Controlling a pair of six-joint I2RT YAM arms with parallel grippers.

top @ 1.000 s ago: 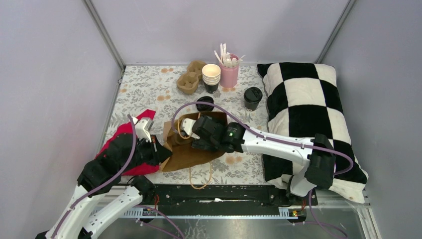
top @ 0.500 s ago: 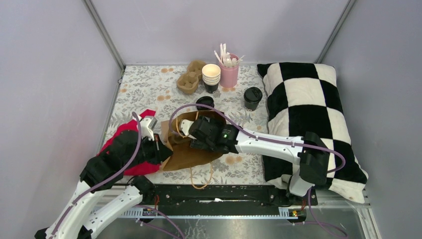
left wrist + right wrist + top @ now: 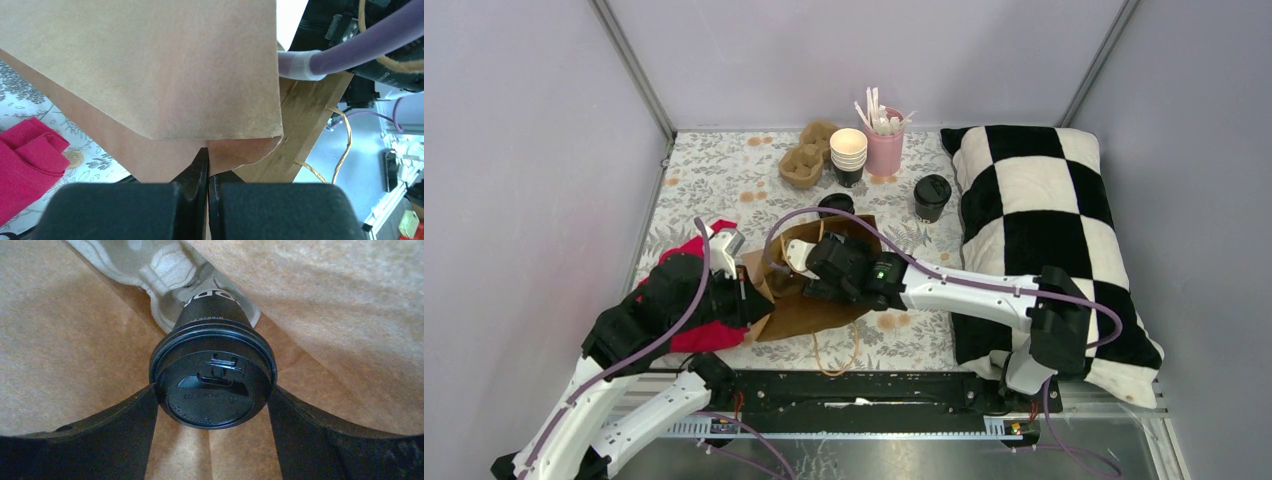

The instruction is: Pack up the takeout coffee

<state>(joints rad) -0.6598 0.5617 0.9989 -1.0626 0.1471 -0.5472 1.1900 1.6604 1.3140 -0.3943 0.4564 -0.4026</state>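
We are reaching with the right gripper deep into the paper bag. Its fingers are pressing on both sides of the black lid of the takeout coffee, so the gripper is standing wide but is holding the cup. The bottom of the cup is pointing into a pale pulp carrier that is lying inside the bag. We cannot tell whether the cup is sitting fully in a pocket of it. The left gripper is fully closed and is pinching the edge of the bag, holding the mouth open.

We are seeing several risks from here:
- **Cup falling:** if we are letting go before the cup is seated in the carrier, it may fall on its side inside the bag.
- **Lid coming loose:** we are gripping at the lid rim and not at the cup wall, so a hard squeeze or a sideways pull may loosen the lid.
- **Bag mouth closing:** the left gripper has only a thin bite of paper. If it is slipping, the mouth may close on the right wrist.
- **Bag dragged along:** the twine handle is hanging near the right arm. It may catch when we are pulling out and drag the bag and cup with it.
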